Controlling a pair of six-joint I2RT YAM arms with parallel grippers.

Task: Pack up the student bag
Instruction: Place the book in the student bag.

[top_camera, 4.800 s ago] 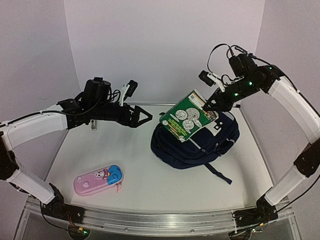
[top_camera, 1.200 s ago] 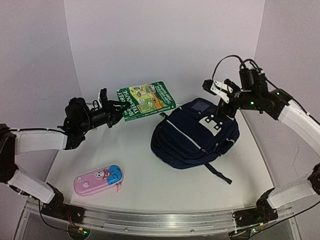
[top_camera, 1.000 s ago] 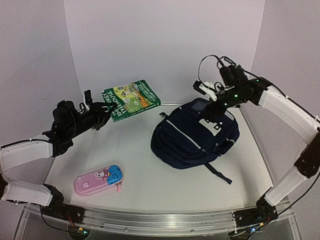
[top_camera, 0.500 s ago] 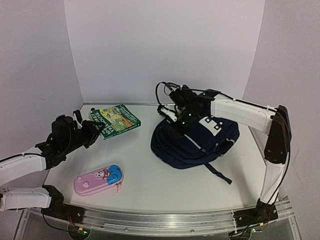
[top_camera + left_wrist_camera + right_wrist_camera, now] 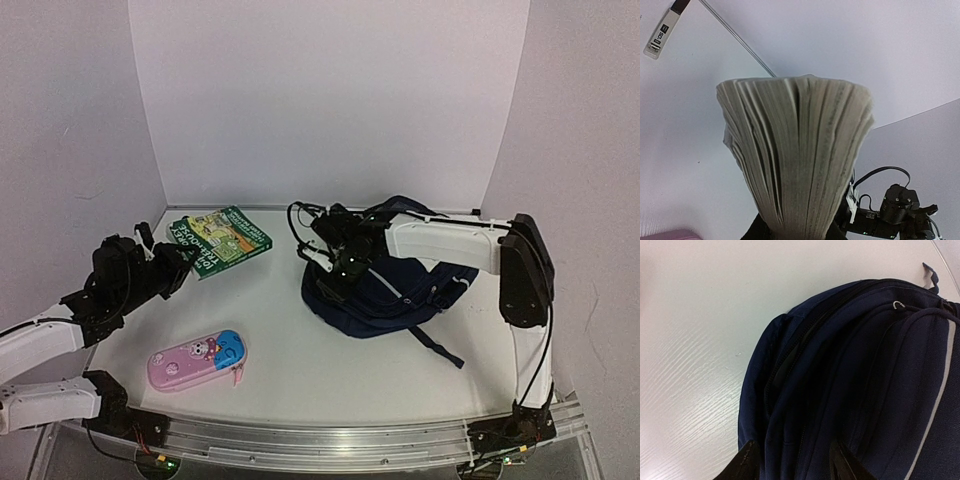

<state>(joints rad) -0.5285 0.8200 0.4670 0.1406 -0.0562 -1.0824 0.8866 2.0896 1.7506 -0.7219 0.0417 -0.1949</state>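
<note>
Navy-blue fabric backpack [image 5: 410,295] lies at 3 o'clock on the white table [image 5: 300,350]. Right gripper [image 5: 333,287], forearm stretched level across the backpack toward 9 o'clock, has its jaws astride the zipped edge; whether they pinch it cannot be told. Left gripper [image 5: 176,264], arm low and folded, clamps a green paperback book [image 5: 222,238] at 10 o'clock.

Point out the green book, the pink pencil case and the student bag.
green book [image 5: 225,235]: top external view, middle of its front cover.
pink pencil case [image 5: 198,358]: top external view, middle of its lid.
student bag [image 5: 380,305]: top external view, navy front panel.
</note>
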